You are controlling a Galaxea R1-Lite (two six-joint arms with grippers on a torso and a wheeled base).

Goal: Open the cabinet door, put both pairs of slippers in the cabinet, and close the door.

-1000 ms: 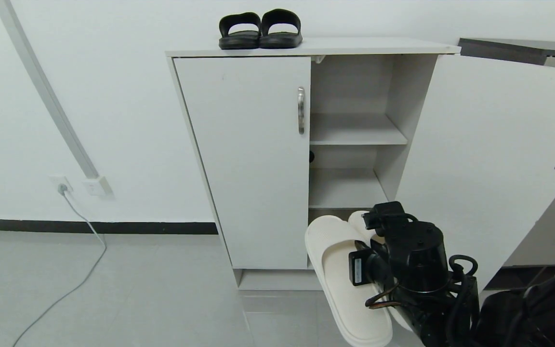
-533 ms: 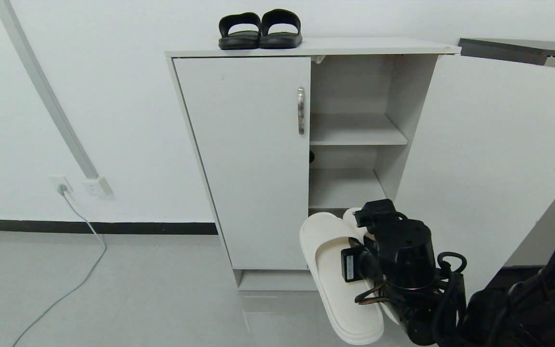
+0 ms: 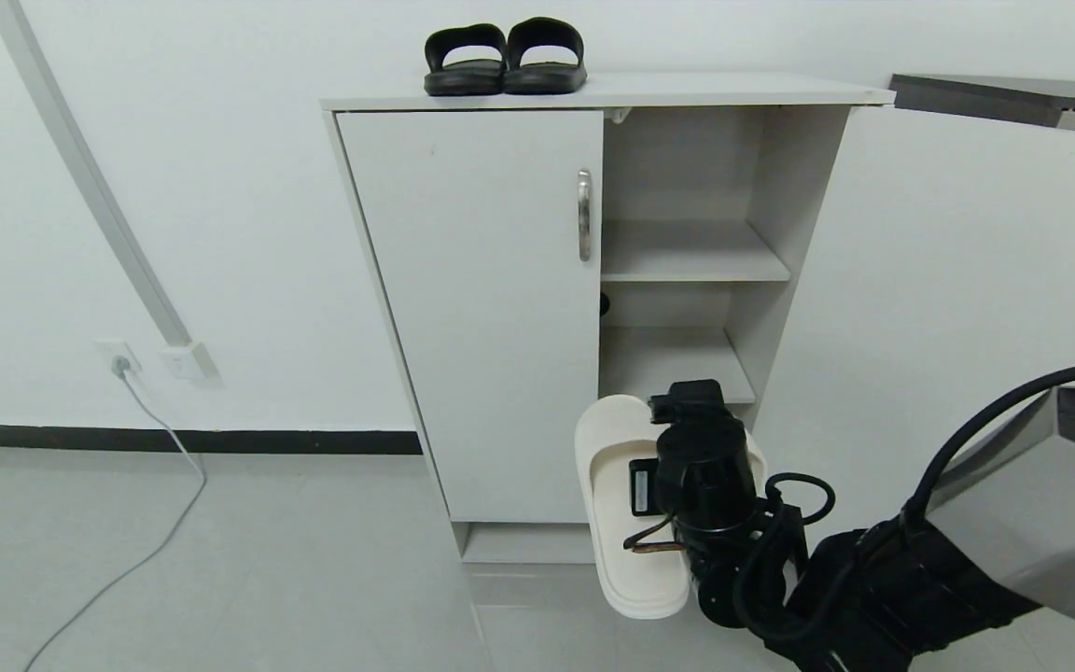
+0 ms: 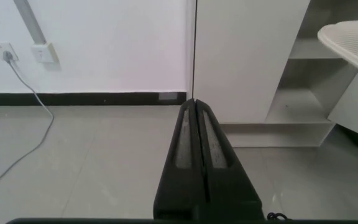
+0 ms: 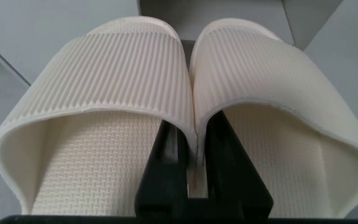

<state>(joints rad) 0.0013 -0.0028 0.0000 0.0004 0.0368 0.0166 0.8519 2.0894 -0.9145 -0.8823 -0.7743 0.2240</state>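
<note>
A white cabinet (image 3: 481,308) stands against the wall, its left door shut and its right door (image 3: 929,308) swung open. A pair of black slippers (image 3: 504,58) rests on the cabinet's top. My right gripper (image 5: 192,163) is shut on the inner edges of a pair of white slippers (image 3: 626,504) (image 5: 185,106), held side by side low in front of the open right half, toes toward the bottom opening. My left gripper (image 4: 196,134) is shut on nothing, low over the floor, facing the cabinet (image 4: 253,56). One white slipper (image 4: 353,40) shows at the edge of that view.
Two shelves (image 3: 687,257) inside the open half are bare. A metal handle (image 3: 583,215) sits on the shut door. A wall socket (image 3: 119,359) with a grey cable (image 3: 141,551) trailing over the tiled floor is at the left. A grey unit (image 3: 1013,98) stands behind the open door.
My right arm has carried the white slippers to the left and forward, closer to the cabinet's open bottom part. The black slippers and doors have not moved.
</note>
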